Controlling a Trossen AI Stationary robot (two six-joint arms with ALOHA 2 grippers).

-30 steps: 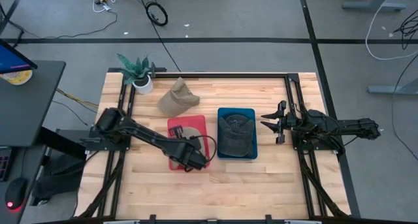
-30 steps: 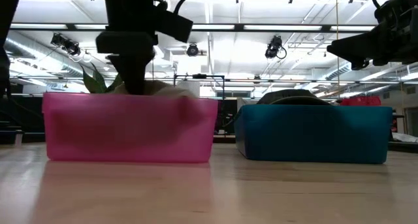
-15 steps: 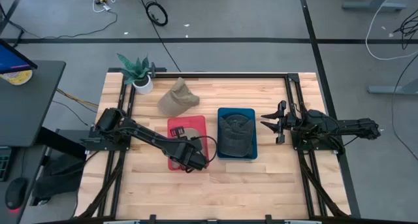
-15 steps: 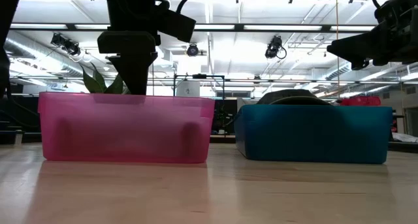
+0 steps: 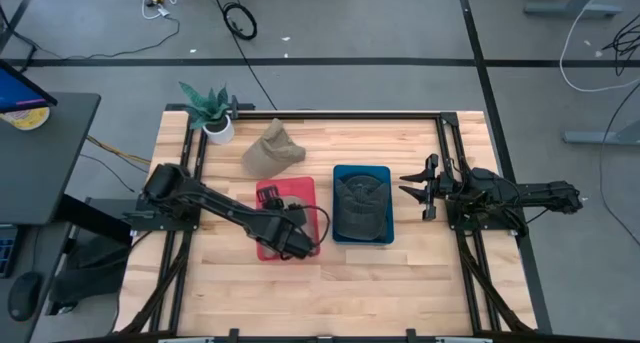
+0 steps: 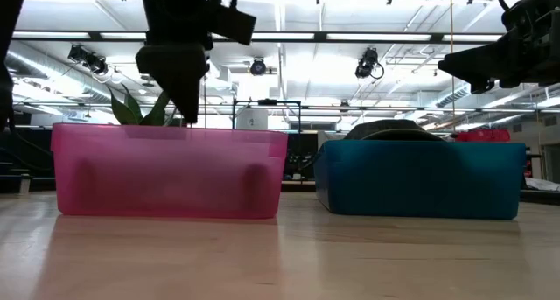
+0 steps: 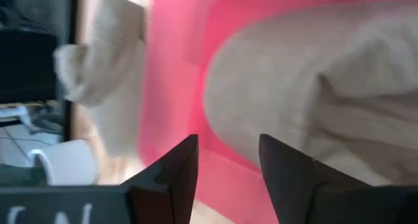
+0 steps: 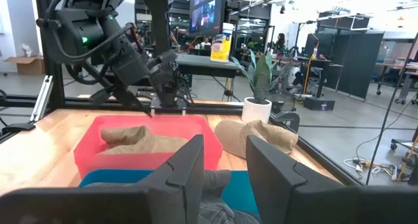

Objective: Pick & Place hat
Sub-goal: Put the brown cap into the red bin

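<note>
The left gripper (image 5: 272, 199) hovers with its fingers parted and empty above the pink plastic bin (image 5: 263, 248), where a beige cloth hat (image 7: 307, 100) lies inside, while the right gripper (image 5: 417, 187), fingers spread, waits beside the blue plastic bin (image 5: 361, 235).

Table (image 5: 400, 273): pale wood planks, smooth with a low sheen; frame rails (image 5: 455, 183) matt black metal. Pink bin (image 6: 166, 170) translucent glossy plastic; blue bin (image 6: 420, 179) opaque smooth plastic. Tan hat in the pink bin (image 7: 313, 100), tan hat on the table (image 5: 268, 151) and dark hat (image 5: 360, 203) soft matt cloth, creased; plant pot (image 5: 218, 131) white, glossy.
</note>
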